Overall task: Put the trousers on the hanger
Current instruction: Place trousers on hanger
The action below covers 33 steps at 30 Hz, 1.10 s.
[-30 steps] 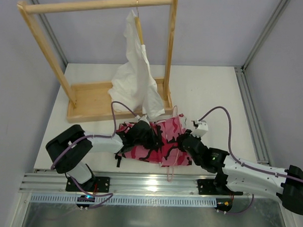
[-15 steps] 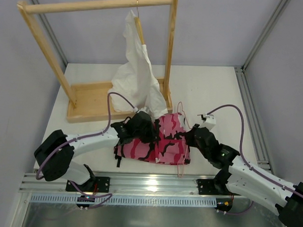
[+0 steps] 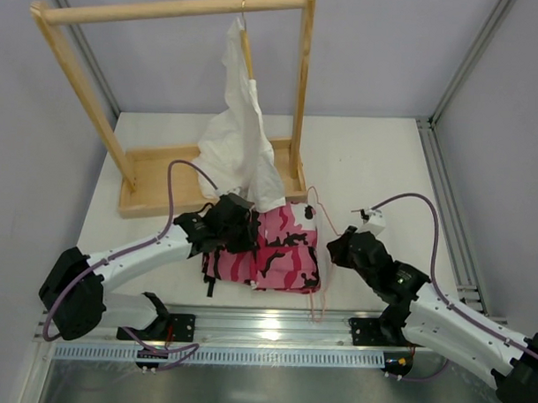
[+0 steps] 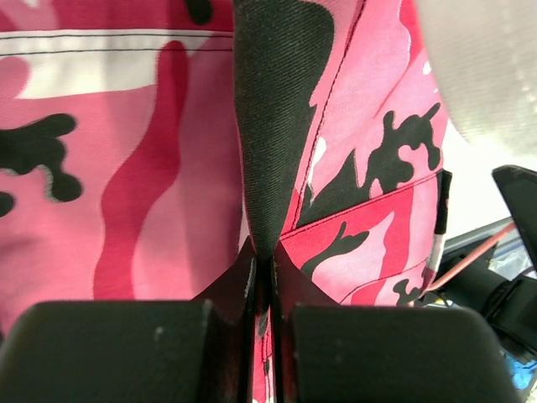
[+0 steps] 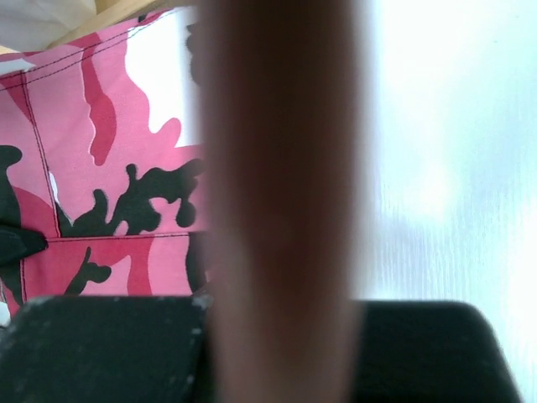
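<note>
- The trousers are soft, light cloth. They will sag and slide out of any fold, so I judge they need a pinch through a bunched ridge or the waistband. A single loose layer would not do.
- The hanger is thin, springy wire, likely to twist. It is best held on a straight run near the hook.
- The trousers lie folded into a compact block on the bench, near the front edge, just below the white garment.
- They show a pink, white and black camouflage print with stitched seams, and a dark strap hangs at the left edge.
- The left gripper has its jaws fully closed on a raised black fold of the trousers.
- The right gripper sits just right of the trousers with its jaws closed. The wire runs to it, and it seems to grip that wire.
</note>
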Each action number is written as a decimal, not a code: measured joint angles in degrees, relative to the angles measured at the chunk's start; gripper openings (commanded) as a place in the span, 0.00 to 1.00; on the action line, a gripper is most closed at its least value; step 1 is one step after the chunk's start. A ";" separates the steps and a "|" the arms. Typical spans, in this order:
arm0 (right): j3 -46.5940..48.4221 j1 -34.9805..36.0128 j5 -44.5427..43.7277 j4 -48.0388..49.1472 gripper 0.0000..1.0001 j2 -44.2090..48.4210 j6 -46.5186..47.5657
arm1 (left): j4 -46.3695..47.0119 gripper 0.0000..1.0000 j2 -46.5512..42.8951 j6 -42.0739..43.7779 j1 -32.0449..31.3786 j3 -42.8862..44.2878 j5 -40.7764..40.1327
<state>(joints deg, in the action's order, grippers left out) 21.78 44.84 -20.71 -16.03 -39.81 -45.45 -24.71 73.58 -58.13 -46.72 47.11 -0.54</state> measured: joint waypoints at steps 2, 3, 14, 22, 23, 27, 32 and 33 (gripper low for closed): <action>-0.02 0.00 -0.09 -1.73 0.04 1.42 -1.31 | -0.98 0.01 -0.39 0.39 0.35 -0.07 -0.04; -0.09 0.02 -0.15 -2.86 0.04 2.29 -2.01 | -1.16 0.01 -0.52 0.42 0.37 -0.20 0.04; 0.59 0.07 -3.28 -18.78 0.04 10.69 -13.07 | 4.57 0.01 -2.62 -2.62 0.35 -6.32 6.36; 0.68 0.04 -1.18 -11.58 0.04 5.33 -10.01 | -2.12 0.01 1.84 2.12 2.14 0.68 2.25; 0.35 0.02 -0.96 -10.34 0.04 3.87 -9.97 | -3.54 0.00 1.66 2.89 2.43 1.46 1.55; -1.51 0.04 -0.52 -6.36 0.04 1.77 -10.12 | -9.77 0.01 0.28 5.95 4.90 4.85 -0.50; -2.51 0.04 -0.09 -4.04 0.04 2.69 -10.16 | -14.36 0.00 -3.06 8.22 8.28 5.07 -1.11; -2.54 0.04 -0.07 -3.82 0.04 2.49 -10.21 | -15.15 0.00 -3.54 8.59 8.52 4.92 -1.49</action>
<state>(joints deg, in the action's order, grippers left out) 19.25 44.88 -20.78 -19.86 -37.32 -55.66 -39.86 70.04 -49.54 -38.20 52.03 -2.02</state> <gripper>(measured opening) 0.049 0.017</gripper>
